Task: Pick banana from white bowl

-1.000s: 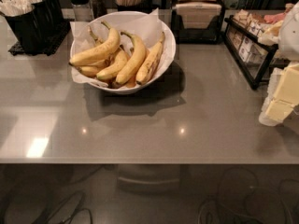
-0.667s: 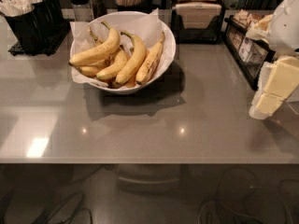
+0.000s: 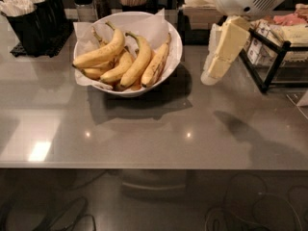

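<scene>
Camera view: a grey counter [image 3: 144, 138] has open room along its near edge. Just left of centre, the white bowl [image 3: 174, 42] holds the banana [image 3: 100, 55], long, curved and bright yellow, lying atop smaller ones. The gripper [image 3: 216, 61] hangs right of the bowl, apart from it, beside a black wire rack [image 3: 272, 64]. It is released.
</scene>
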`<state>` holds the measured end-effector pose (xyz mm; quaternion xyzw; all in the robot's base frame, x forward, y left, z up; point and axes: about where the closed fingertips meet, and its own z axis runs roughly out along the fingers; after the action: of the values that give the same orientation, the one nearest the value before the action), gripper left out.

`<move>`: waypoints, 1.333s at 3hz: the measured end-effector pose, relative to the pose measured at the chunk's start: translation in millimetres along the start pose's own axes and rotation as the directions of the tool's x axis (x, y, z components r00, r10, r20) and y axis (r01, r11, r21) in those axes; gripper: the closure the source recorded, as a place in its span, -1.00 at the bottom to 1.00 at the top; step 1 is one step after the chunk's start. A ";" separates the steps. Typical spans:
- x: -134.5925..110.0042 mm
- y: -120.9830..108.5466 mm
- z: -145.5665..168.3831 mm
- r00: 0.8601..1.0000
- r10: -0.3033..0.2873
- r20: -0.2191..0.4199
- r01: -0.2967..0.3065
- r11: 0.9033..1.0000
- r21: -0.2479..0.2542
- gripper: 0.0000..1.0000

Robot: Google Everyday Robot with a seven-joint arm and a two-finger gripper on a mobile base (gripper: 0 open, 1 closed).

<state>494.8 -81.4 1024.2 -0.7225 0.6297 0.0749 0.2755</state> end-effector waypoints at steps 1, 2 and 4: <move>-55.6 -18.5 13.0 0.988 -0.094 0.126 0.101 0.994 -0.050 -1.00; -61.6 -22.1 10.7 0.986 -0.103 0.134 0.108 0.994 -0.035 -1.00; -65.7 -46.6 52.0 0.965 -0.111 0.236 0.128 0.990 -0.055 -1.00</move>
<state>538.7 3.9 1024.7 -0.7547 0.5454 0.1640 0.3258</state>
